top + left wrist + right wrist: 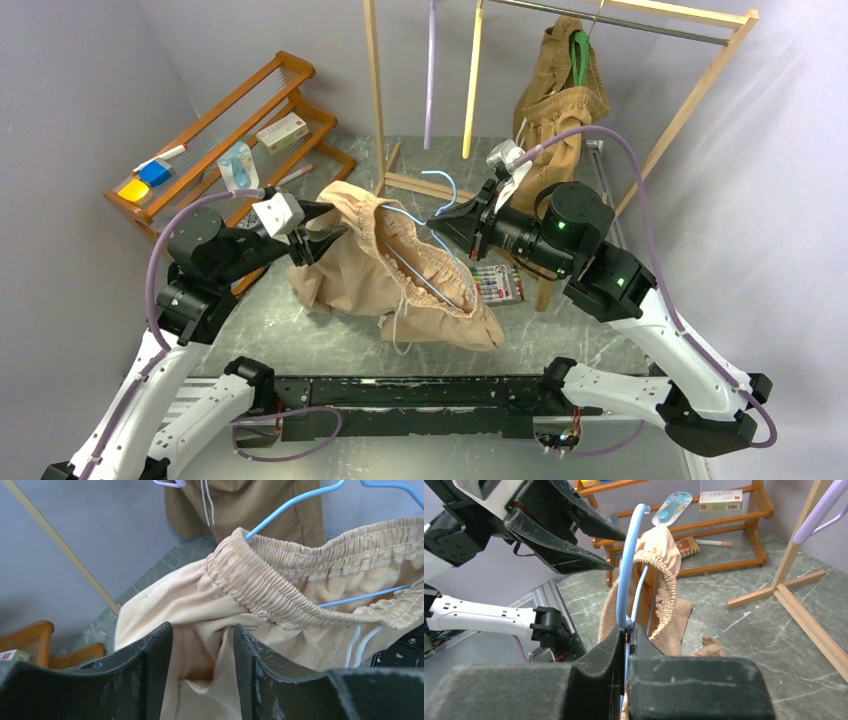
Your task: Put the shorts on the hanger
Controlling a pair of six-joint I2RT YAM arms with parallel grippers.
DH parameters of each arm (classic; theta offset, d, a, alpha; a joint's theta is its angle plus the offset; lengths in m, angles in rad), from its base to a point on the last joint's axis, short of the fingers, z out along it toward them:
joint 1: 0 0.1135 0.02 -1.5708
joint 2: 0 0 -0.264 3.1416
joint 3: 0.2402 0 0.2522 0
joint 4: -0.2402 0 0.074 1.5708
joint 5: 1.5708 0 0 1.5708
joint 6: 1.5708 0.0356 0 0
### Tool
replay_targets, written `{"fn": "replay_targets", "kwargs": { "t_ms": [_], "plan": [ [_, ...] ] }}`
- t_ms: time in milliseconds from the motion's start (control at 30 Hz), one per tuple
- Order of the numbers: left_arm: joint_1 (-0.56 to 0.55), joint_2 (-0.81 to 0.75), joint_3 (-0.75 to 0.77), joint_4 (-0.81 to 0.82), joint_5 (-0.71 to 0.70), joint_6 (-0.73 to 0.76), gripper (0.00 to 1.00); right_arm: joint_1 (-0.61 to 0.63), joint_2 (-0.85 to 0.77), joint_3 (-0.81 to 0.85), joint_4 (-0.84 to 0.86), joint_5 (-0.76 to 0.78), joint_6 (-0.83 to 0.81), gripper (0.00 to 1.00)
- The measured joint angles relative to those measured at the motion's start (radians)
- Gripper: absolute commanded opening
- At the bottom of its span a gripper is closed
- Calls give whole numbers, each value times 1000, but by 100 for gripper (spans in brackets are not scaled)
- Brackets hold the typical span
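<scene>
**A:** Which step is this?

**B:** Threading. The right gripper (628,630) is clenched on the hanger (629,565) at its neck, at 2 o'clock of the shorts (365,270). The hanger's 9 o'clock tip pushes into the corner of the waistband (260,580). I cannot tell if its other end is seated. The legs sag onto the table (330,335), mid-table.

**A:** And the left gripper (318,232)?

**B:** At 9 o'clock of the shorts, its jaws are parted. 1 fold of cloth below the waistband lies between them, with no visible pinch.

**A:** Next move?

**B:** I judge the left should close on that fold and draw the elastic toward 9 o'clock, so the band settles over both arms. The right should hold the hanger level, or the band may slip off.
</scene>
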Motion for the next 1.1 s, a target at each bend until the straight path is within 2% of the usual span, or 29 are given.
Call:
{"fn": "replay_targets", "kwargs": {
  "t_ms": [233,433,633,900,1000,1033,1100],
  "plan": [
    [0,-30,0,42,29,2,55,0,1,-36,-11,0,20,0],
    [0,3,8,117,243,80,57,0,42,-47,18,-33,60,0],
    [0,125,61,111,428,203,57,0,97,-55,68,-89,95,0],
    [0,201,82,47,465,329,50,0,119,-55,121,-127,116,0],
    [-2,208,82,47,462,347,40,0,130,-55,141,-135,122,0],
    [-3,210,82,47,460,352,33,0,136,-55,148,-139,125,0],
    [-6,215,81,49,452,359,10,0,150,-55,159,-147,131,0]
  ]
}}
